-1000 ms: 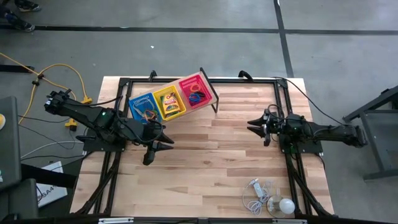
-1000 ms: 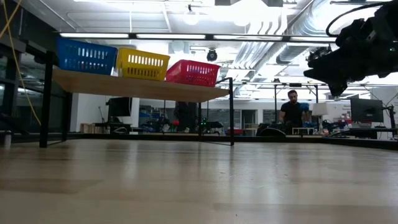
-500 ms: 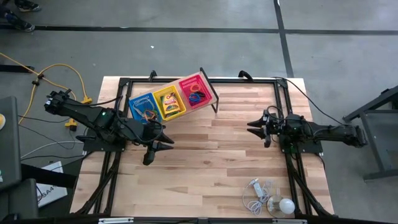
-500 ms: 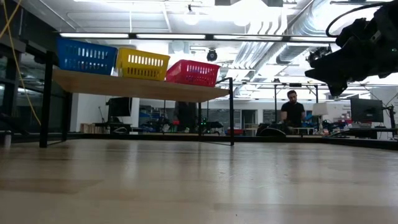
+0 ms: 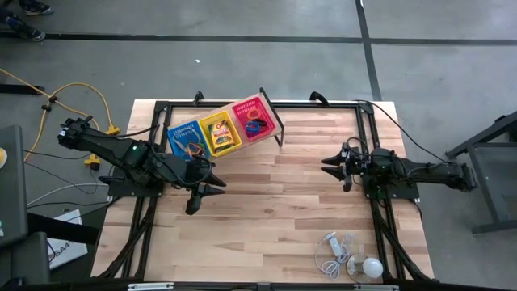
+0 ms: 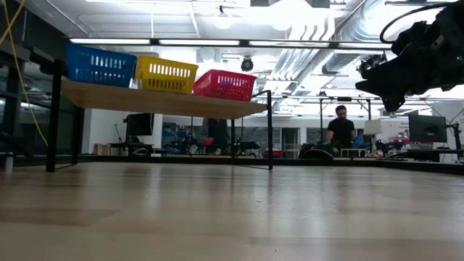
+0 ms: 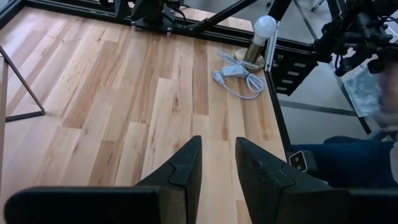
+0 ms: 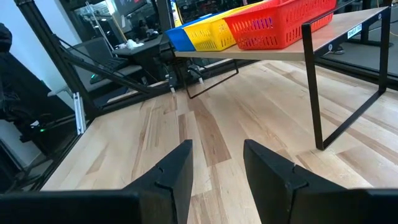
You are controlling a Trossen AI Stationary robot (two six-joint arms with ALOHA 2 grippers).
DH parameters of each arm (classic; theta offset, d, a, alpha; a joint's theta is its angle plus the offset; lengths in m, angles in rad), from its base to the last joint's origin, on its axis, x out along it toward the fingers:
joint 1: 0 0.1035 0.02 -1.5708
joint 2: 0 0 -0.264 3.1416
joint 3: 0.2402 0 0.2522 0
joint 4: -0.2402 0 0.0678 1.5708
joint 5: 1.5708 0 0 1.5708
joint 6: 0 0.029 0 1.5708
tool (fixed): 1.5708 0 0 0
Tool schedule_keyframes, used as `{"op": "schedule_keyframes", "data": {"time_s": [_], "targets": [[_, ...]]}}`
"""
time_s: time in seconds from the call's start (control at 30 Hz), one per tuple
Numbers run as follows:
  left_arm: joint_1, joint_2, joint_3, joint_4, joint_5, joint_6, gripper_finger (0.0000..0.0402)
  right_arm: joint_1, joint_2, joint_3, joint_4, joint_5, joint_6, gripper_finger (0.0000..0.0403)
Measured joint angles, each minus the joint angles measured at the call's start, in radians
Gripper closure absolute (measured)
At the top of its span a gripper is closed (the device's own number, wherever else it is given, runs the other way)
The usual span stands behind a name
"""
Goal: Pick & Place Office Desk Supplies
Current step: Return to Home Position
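**Both arms held above the counter; three baskets on the shelf.**

Left gripper [image 5: 216, 179]: jaws parted narrowly and empty, above the counter [image 5: 266, 218] near the shelf [image 6: 159, 101]. Right gripper [image 5: 327, 166]: jaws parted somewhat wider and empty, above the counter's right half. Compared with one second ago, only the right arm has shifted, and only marginally; the left arm and the baskets are unchanged. The blue basket [image 5: 185, 137], yellow basket [image 5: 220, 134] and red basket [image 5: 255, 120] stand in a row on the shelf. Rubber-band loops [image 5: 192, 145] lie in the blue basket and the crayon box [image 5: 223, 136] in the yellow one. The red basket's small blue and dark contents cannot be identified. In the low view the basket walls hide all contents, and the right arm is cut off at the frame edge.
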Motion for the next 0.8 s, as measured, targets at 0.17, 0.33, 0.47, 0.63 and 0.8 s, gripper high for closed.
{"op": "schedule_keyframes", "data": {"time_s": [0.17, 0.33, 0.47, 0.63, 0.8], "targets": [[0.0, 0.0, 0.0, 0.0, 0.0, 0.0, 0.0308, 0.0, 0.0, -0.001, 0.0, 0.0, 0.0, 0.0272], [0.0, 0.0, 0.0, 0.0, 0.0, 0.0, 0.0308, 0.0, 0.0, -0.001, 0.0, 0.0, 0.0, 0.0272], [0.0, 0.0, 0.0, 0.0, 0.0, 0.0, 0.0308, 0.0, 0.0, -0.001, 0.0, 0.0, 0.0, 0.0272], [0.0, 0.0, 0.0, 0.0, 0.0, 0.0, 0.0308, 0.0, 0.0, -0.001, 0.0, 0.0, 0.0, 0.0272], [0.0, -0.006, 0.0, -0.004, 0.044, 0.024, 0.0308, 0.0, 0.0, -0.001, 0.0, 0.0, 0.0, 0.0272]]}}
